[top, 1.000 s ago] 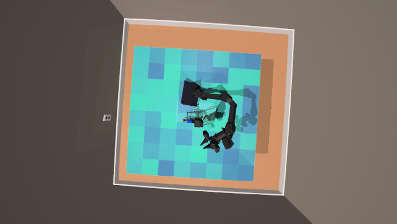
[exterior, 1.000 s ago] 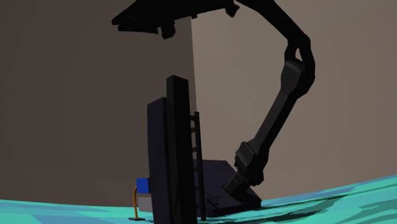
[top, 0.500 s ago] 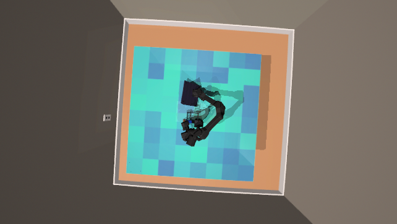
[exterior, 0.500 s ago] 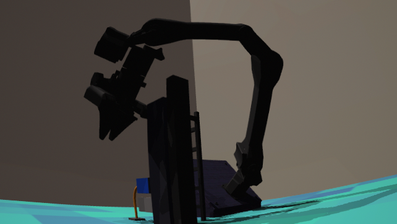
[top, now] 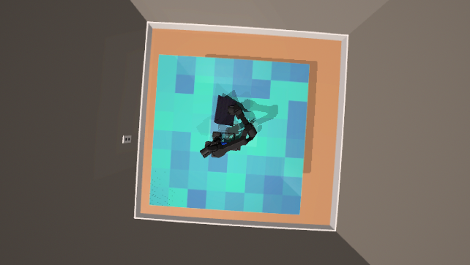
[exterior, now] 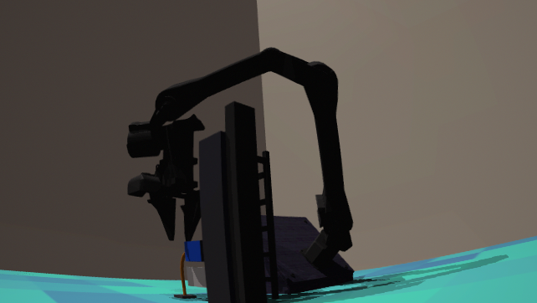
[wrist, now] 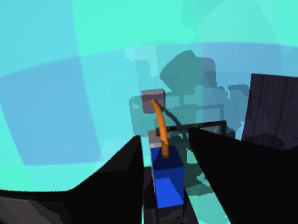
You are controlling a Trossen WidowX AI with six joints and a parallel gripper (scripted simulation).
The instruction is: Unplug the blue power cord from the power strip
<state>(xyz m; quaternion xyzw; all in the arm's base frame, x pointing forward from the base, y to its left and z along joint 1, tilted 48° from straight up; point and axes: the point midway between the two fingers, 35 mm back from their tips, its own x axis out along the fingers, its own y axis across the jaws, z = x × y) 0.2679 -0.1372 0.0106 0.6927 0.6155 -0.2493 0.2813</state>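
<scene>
Hovering my gripper [exterior: 181, 236] right over the blue plug [exterior: 193, 251], which sits seated in the pale power strip [exterior: 196, 273] straight below the fingertips; jaws partly open, holding nothing. Its orange cord [wrist: 160, 125] runs away ahead, so I judge a straight descent should straddle it

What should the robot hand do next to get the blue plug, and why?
Probably lower a little. The black two-fingered gripper hangs just above the blue box-shaped plug, its fingers apart and holding nothing. The plug sits between them in the wrist view, so lowering should put the fingers around it.
</scene>
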